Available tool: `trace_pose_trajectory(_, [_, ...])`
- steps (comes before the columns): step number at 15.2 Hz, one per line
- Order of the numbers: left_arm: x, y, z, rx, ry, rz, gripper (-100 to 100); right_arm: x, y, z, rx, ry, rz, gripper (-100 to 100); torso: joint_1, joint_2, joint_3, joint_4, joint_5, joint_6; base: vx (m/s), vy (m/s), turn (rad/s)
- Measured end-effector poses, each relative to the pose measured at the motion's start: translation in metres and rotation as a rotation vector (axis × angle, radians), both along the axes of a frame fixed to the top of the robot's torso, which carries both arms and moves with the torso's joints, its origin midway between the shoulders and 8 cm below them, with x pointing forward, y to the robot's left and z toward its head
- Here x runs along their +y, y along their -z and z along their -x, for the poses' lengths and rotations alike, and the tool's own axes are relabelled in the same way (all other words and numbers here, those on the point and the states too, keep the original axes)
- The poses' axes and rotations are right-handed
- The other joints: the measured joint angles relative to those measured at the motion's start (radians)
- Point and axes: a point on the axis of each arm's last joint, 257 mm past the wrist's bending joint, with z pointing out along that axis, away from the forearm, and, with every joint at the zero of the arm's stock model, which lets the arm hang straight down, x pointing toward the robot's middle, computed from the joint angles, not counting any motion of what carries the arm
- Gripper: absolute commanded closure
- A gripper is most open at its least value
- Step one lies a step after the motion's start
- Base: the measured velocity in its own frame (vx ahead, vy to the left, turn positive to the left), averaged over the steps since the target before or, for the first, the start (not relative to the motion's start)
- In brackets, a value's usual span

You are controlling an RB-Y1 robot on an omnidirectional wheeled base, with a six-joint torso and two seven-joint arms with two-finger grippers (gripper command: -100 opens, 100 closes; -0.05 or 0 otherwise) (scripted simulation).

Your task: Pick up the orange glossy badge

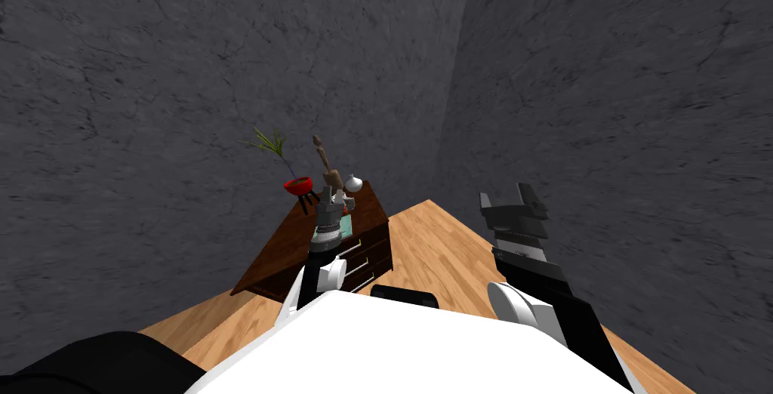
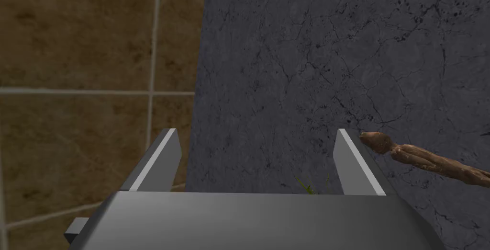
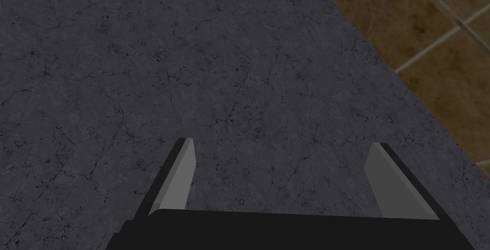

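- Grey marbled walls, two of them, meet in a corner. There's a brown tiled ceiling above and a light wood plank floor below.
- One dark brown wooden dresser stands against the wall on my left, with pale handles on its drawer fronts.
- On its top I count one red bowl planter on black legs with a green sprig, one brown carved wooden figure, one small white round vase and one flat teal piece.
- Orange glossy badge: honestly just a tiny orange speck on the dresser top, right beside my left gripper and near the vase. It's too small to make out more.
- Left gripper hovers over the dresser top, fingers spread wide with nothing between them. The wrist view has it facing the wall, with the figure's tip just beside one finger.
- Right gripper is up over the floor, well apart from the dresser, fingers spread too and nothing held.
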Motion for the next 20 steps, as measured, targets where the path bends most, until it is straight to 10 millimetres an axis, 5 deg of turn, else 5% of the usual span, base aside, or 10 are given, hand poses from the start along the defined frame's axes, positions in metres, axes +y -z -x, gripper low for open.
trace_pose_trajectory(6, [0.011,0.023,0.000,0.104,-0.003,-0.067,-100,0.000,0.000,0.000,0.000,0.000,0.000,0,0.000,0.000,0.000,0.000,0.000,0.000,0.011,-0.004,-0.123])
trace_pose_trajectory(20, [0.094,0.112,0.019,0.524,-0.124,-0.118,-100,0.000,0.000,0.000,0.000,0.000,0.000,0,0.000,-0.001,-0.001,0.000,0.000,0.000,0.018,-0.007,-0.173])
